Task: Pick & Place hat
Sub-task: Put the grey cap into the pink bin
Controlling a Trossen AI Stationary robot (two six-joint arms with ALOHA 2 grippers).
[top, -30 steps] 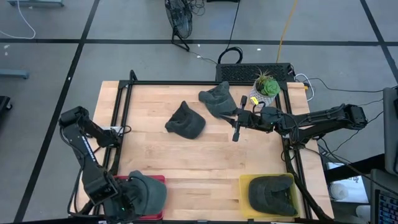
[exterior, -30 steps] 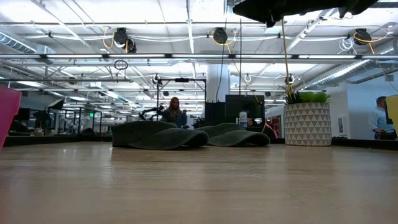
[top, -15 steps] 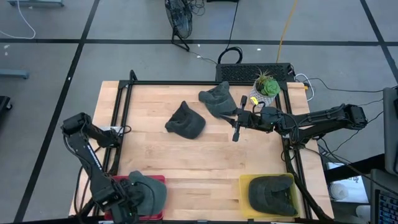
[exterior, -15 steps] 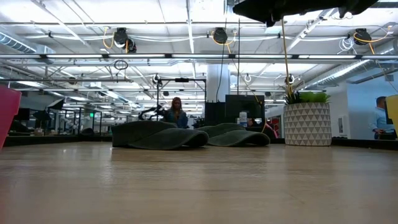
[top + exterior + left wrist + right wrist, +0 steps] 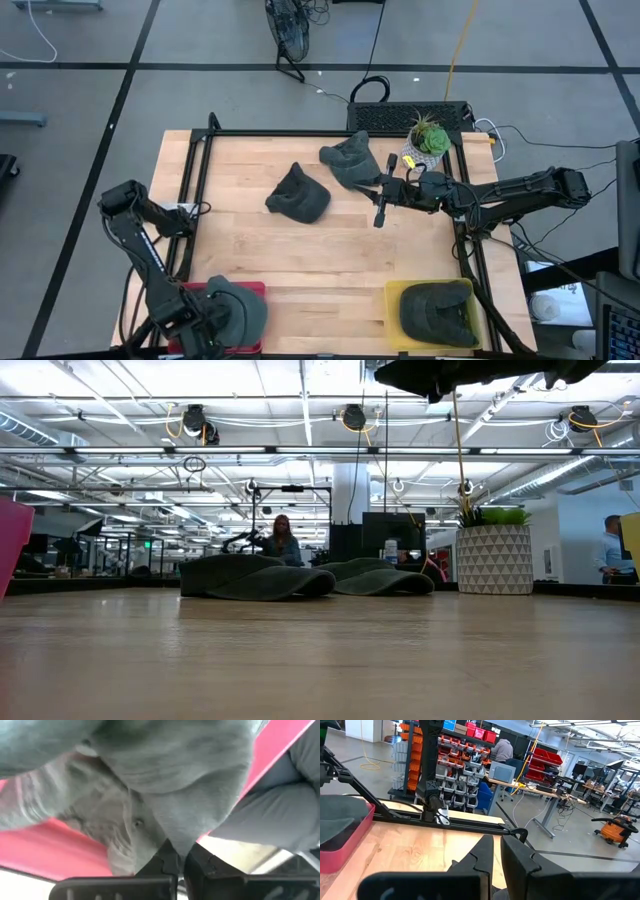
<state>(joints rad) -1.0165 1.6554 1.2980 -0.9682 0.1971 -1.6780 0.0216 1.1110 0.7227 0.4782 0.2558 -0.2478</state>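
Observation:
A grey hat lies in the red bin at the table's near left corner, and my left gripper points steeply down into it, shut on its cloth. Two more grey hats rest flat on the wooden table toward its far side, also seen in the low view. My right gripper hangs level above the table just right of them, shut, with nothing between its fingers. My left gripper pinches a fold of the hat's grey cloth between its two fingers, which come from above and point steeply down. How many layers it has, I cannot tell. The hat still lies in the red bin.
A yellow bin at the near right corner holds another dark hat. A potted plant stands at the far right. A black frame runs along the table's edges. Bare wood lies across the table's middle.
My left gripper has sunk a little onto the hat in the red bin and its fingers have closed on the cloth, which now looks bunched toward them. My right arm has kept still.

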